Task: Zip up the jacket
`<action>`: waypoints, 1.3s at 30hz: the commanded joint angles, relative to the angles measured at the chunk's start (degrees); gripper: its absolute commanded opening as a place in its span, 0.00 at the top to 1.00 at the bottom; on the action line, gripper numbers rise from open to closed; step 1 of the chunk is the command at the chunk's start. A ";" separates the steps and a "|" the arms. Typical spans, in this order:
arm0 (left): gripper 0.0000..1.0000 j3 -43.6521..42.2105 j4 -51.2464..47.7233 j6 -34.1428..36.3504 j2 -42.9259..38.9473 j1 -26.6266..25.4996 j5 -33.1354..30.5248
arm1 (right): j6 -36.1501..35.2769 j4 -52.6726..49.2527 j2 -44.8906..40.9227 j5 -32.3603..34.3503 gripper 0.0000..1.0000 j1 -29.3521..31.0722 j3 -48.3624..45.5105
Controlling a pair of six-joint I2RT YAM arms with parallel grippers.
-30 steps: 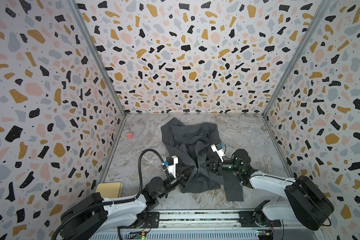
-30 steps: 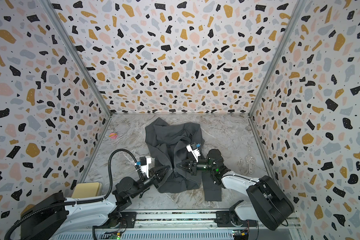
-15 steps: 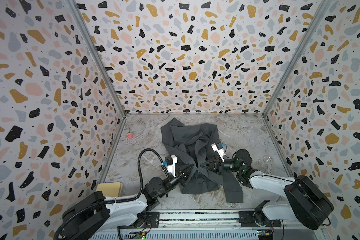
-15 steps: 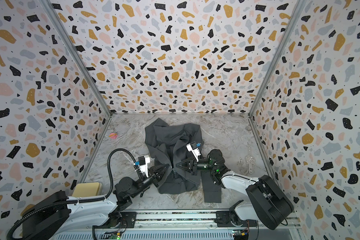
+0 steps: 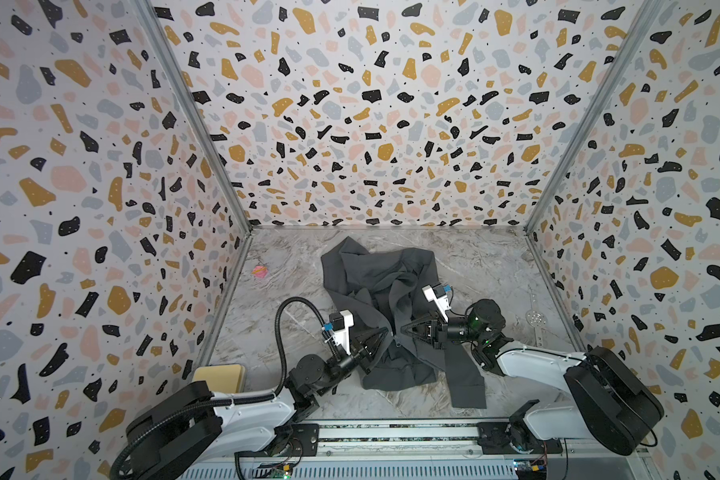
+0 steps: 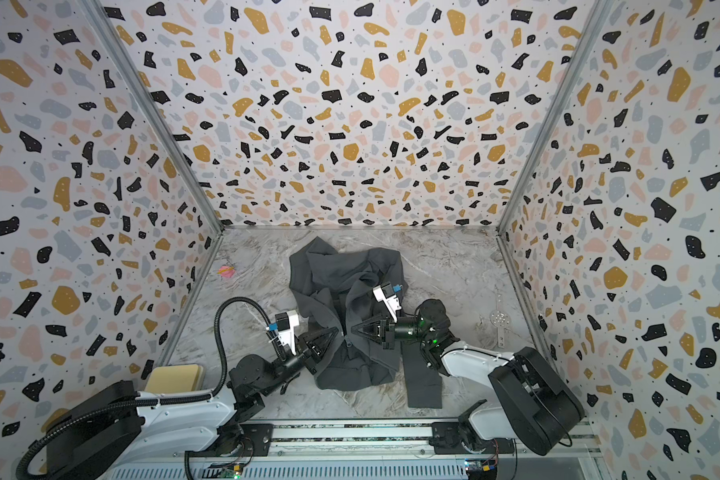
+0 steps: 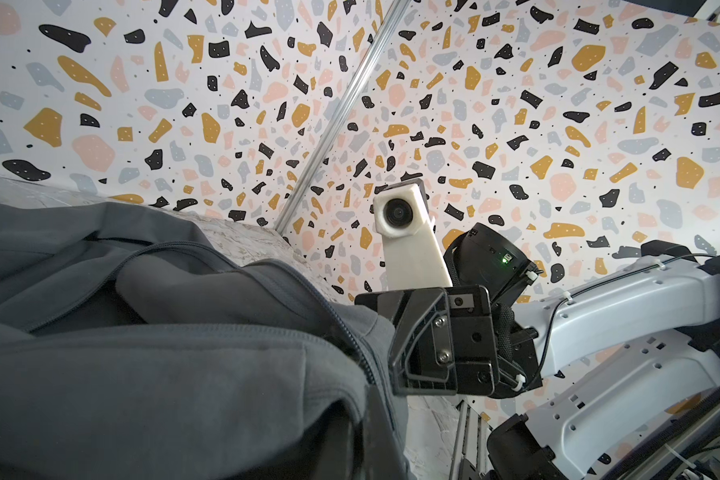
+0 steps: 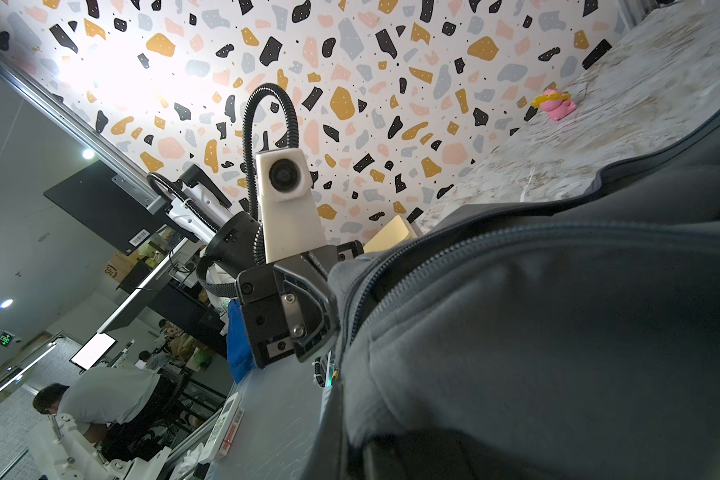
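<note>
The dark grey jacket (image 5: 375,270) lies crumpled mid-table in both top views, one sleeve (image 5: 466,382) trailing toward the front. My left gripper (image 5: 385,332) and right gripper (image 5: 404,330) face each other tip to tip at its front opening, each shut on a fabric edge beside the zipper (image 6: 347,343). In the left wrist view the jacket (image 7: 163,374) covers my own jaws, and the zipper teeth (image 7: 350,336) run toward the right gripper (image 7: 393,357). The right wrist view shows the jacket (image 8: 558,332) over its jaws and the left gripper (image 8: 329,320) opposite.
A small pink toy (image 5: 260,271) sits at the back left. A yellow block (image 5: 219,376) lies by the left wall near the front. A metal slotted spoon (image 5: 535,320) rests by the right wall. The arms' rail (image 5: 391,434) runs along the front edge.
</note>
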 commanded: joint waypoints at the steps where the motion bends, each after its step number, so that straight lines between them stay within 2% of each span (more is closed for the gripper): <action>1: 1.00 -0.59 5.94 0.58 -0.23 0.25 0.35 | 0.64 4.13 -1.01 -1.32 1.00 0.28 1.48; 39: 1.00 -1.55 8.66 -0.57 2.41 0.28 0.40 | 2.07 6.15 1.76 -1.29 1.00 0.37 2.54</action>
